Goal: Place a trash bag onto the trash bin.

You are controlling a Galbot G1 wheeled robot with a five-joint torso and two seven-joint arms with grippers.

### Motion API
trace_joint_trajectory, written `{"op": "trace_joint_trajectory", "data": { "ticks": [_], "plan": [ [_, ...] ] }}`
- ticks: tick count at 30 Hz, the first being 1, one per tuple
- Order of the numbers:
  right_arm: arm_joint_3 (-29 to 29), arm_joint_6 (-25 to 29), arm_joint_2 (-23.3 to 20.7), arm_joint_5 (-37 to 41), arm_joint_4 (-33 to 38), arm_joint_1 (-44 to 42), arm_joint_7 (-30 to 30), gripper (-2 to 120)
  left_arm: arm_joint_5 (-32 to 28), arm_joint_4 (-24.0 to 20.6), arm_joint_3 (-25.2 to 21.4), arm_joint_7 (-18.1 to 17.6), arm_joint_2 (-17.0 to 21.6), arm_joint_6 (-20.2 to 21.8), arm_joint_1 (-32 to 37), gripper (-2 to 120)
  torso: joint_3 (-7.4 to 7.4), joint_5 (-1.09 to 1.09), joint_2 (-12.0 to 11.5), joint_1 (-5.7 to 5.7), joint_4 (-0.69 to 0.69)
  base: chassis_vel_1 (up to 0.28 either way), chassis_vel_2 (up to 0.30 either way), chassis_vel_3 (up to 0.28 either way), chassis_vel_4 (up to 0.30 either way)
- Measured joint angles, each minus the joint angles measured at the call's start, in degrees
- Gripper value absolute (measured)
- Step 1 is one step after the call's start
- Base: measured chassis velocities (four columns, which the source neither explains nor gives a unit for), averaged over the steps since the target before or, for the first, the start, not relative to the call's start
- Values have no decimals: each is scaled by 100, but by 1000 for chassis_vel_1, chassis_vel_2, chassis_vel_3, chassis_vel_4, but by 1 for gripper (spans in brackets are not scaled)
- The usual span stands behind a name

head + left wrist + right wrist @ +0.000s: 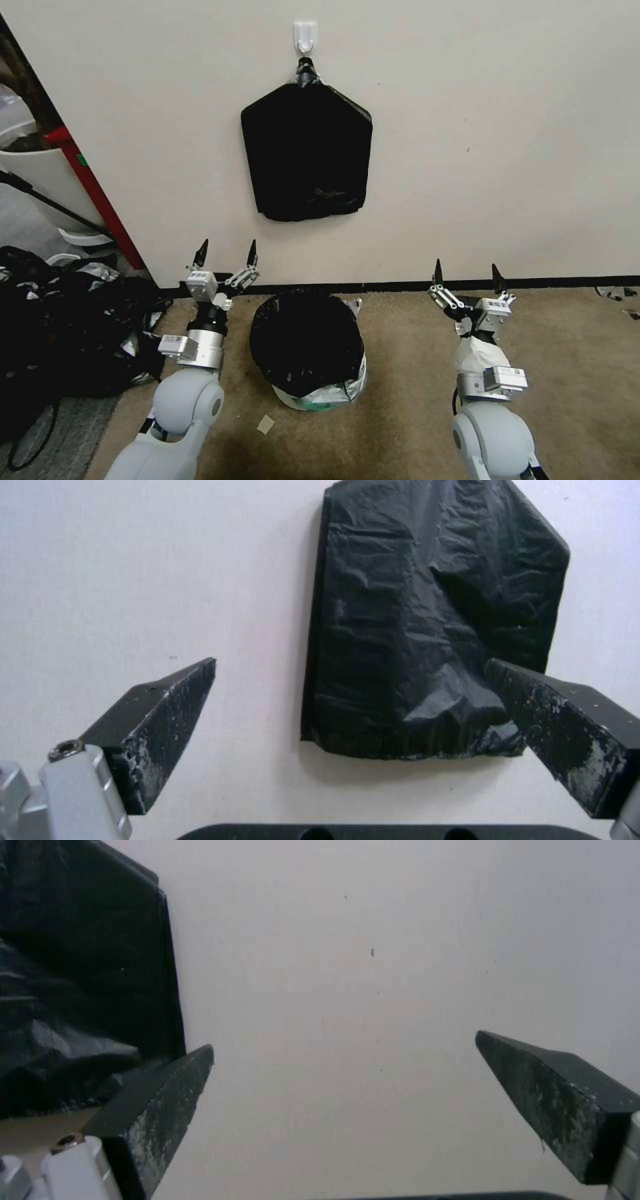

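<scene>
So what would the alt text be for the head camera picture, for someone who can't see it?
A small white trash bin on the carpet is lined with a black trash bag, between the robot's open left hand and open right hand. On the wall behind, a flat black bundle hangs from a white hook.

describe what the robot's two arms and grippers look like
Both arms are light grey with rounded joints and silver wrist collars carrying small white tags. The left gripper and right gripper each have silver linkages and two pointed black fingers, scuffed pale. White wrapping covers the right forearm.
</scene>
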Motion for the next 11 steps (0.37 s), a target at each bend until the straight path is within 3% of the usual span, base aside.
{"op": "trace_joint_trajectory", "data": {
  "ticks": [11],
  "plan": [
    [-11,-7,-4,-3,0,5,3,100,-18,-9,0,-37,-2,31,2,100,0,0,0,0,0,0,0,0,0]
  ]
}}
